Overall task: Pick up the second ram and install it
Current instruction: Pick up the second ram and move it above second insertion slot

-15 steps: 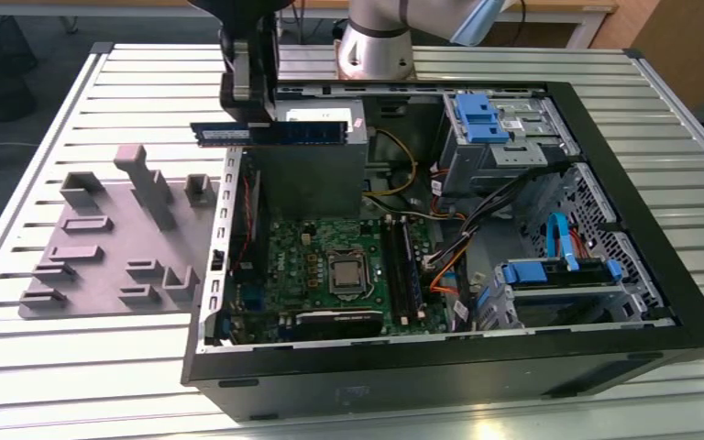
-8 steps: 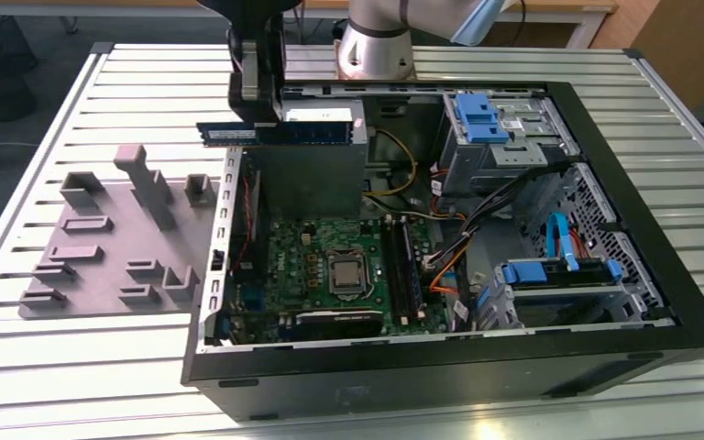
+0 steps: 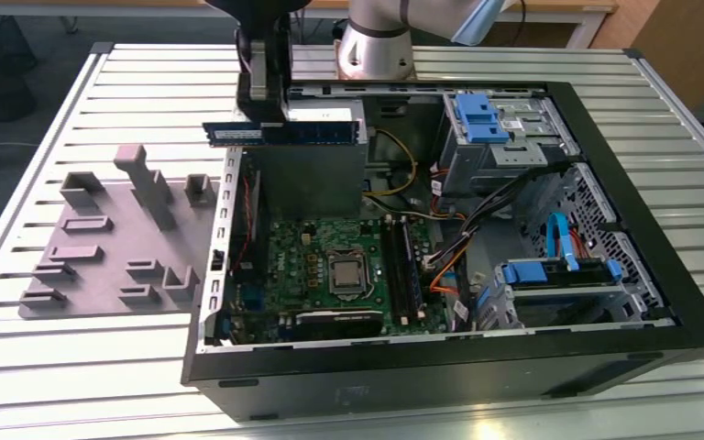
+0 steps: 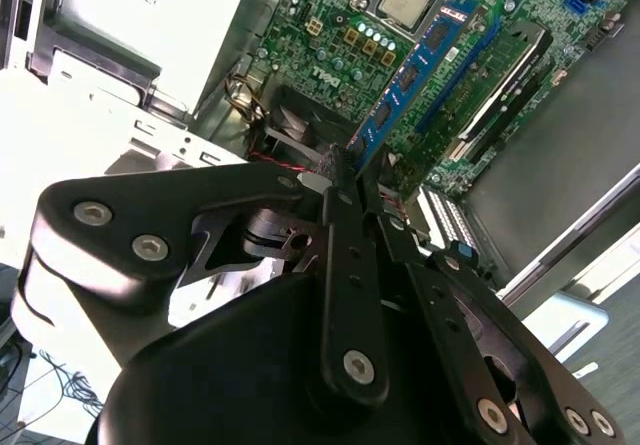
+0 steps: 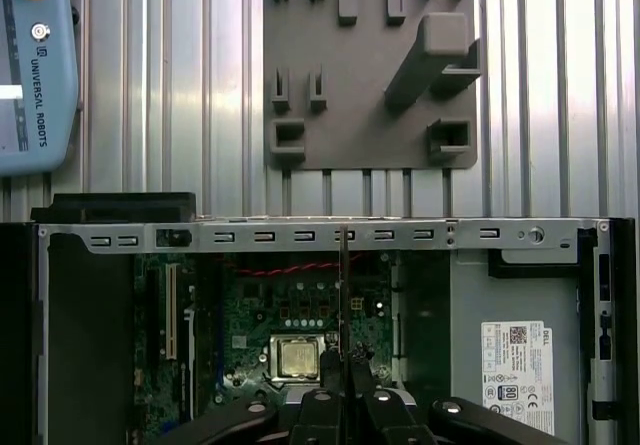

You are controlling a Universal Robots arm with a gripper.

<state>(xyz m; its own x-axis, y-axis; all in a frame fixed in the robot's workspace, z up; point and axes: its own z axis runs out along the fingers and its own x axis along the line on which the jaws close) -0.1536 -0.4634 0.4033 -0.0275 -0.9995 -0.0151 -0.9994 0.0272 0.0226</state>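
The second ram [image 3: 285, 133] is a long blue board with dark chips. It hangs level above the open computer case, over the grey power supply [image 3: 309, 170], and my gripper [image 3: 272, 119] is shut on its upper edge. In the second wrist view the ram [image 4: 410, 75] sticks out from between the black fingers [image 4: 340, 190] towards the green motherboard [image 4: 330, 25]. In the first wrist view the ram [image 5: 343, 295] is edge-on, a thin line above the processor [image 5: 297, 357]. The dark memory slots [image 3: 403, 266] lie beside the processor [image 3: 346, 272], well below the ram.
The case's black wall [image 3: 645, 229] surrounds the board. Drive cages with blue parts [image 3: 487, 119] and loose cables [image 3: 475, 211] fill the exterior view's right side. A grey holder plate [image 3: 120, 247] lies on the slatted table on the exterior view's left. A pendant [image 5: 35, 65] rests on the table.
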